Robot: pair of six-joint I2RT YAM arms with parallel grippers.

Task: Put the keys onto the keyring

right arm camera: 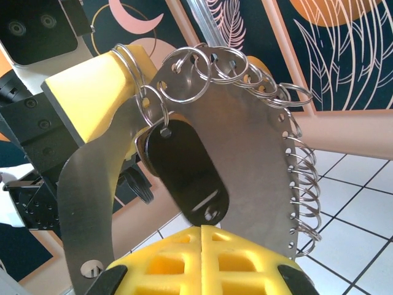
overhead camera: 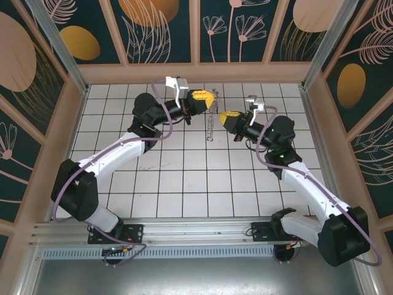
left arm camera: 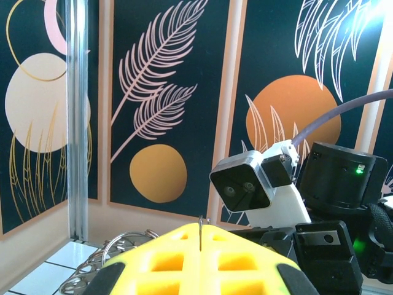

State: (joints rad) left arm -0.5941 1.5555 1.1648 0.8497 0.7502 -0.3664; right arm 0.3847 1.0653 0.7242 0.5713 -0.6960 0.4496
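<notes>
Working the key (right arm camera: 184, 172) onto the keyring (right arm camera: 245, 153)
Left jaws clamp the keyring; right jaws together, key touching just above them; I'd feed slowly.

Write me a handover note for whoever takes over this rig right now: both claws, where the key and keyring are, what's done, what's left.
The left claw is shut on the keyring, a metal plate edged with split rings, held up.
The right claw is shut, apparently just touching the lower tip of the key.
The key's black head hangs against the plate from a split ring near its top edge.
Done: the key looks hooked on that ring, not certain.
Left: confirm it is fully threaded, then release.
</notes>
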